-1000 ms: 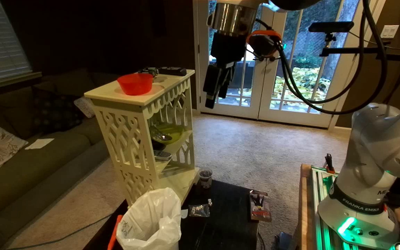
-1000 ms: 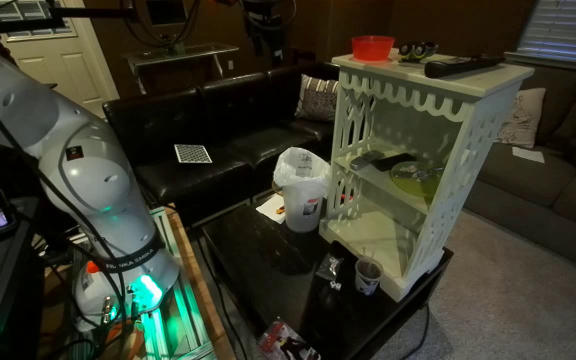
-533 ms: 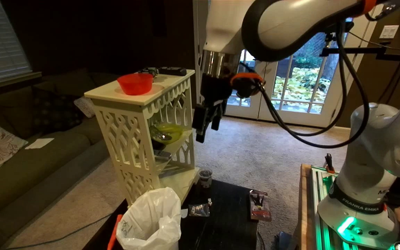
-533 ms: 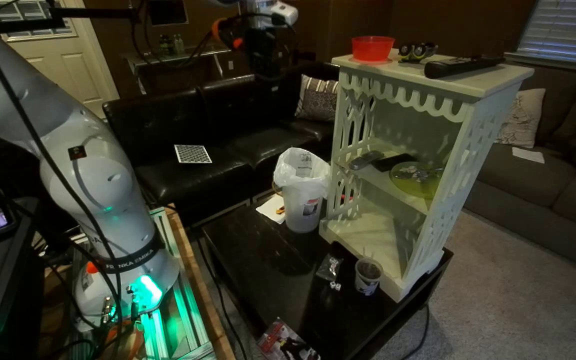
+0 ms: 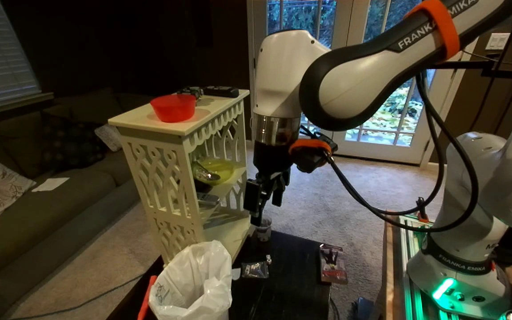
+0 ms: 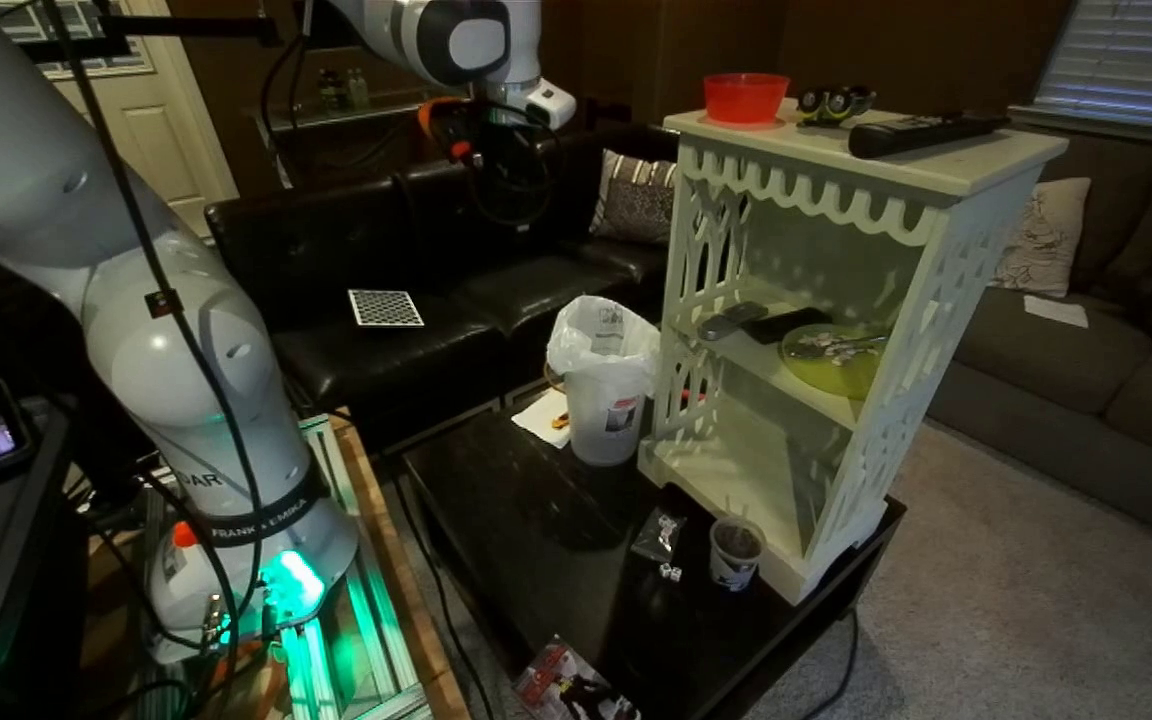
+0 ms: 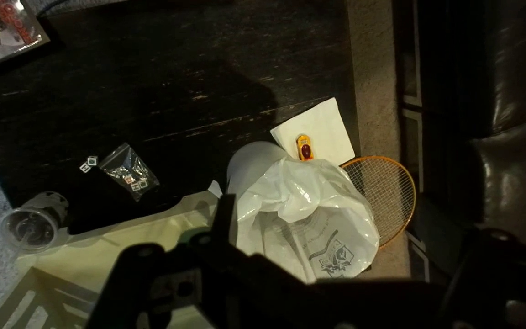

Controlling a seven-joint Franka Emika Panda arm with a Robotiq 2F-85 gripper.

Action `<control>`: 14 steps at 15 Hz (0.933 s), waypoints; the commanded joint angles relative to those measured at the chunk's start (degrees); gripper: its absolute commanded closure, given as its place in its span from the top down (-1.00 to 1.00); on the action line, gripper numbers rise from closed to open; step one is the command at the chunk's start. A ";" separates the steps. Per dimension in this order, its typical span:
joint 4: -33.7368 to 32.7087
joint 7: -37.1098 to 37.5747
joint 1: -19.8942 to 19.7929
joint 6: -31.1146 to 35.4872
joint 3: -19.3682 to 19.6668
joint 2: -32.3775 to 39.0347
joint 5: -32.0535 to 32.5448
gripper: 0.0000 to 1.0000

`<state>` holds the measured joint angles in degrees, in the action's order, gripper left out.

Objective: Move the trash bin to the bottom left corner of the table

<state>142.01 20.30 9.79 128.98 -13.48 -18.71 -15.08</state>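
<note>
Pincer (image 5: 266, 211) spread wide, nothing held; trash bin (image 6: 604, 410) lower down and apart.
Upright on the bench (image 6: 526, 520) beside the cream cabinet (image 6: 831, 255), the bin likely needs a downward approach at its rim; sideways offset hard to judge.

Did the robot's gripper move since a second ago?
Yes, down. In an exterior view, the gripper looked about level with the shelf top a second ago; now it shows well below that.
</note>
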 commanded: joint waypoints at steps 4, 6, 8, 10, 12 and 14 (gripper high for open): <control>-0.79 23.68 -3.60 12.77 -5.18 11.00 5.51 1.00; -1.95 31.89 -7.59 18.48 -9.12 17.89 9.33 1.00; -3.35 40.55 -10.15 21.69 -10.20 23.97 15.19 1.00; -6.02 48.75 -4.48 22.29 -2.37 30.57 21.19 1.00; -3.03 44.56 -2.02 21.60 -0.18 26.74 17.54 1.00; -4.39 44.36 -0.65 21.98 2.08 29.99 17.65 1.00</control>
<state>137.60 65.70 6.06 151.03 -14.39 11.53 3.94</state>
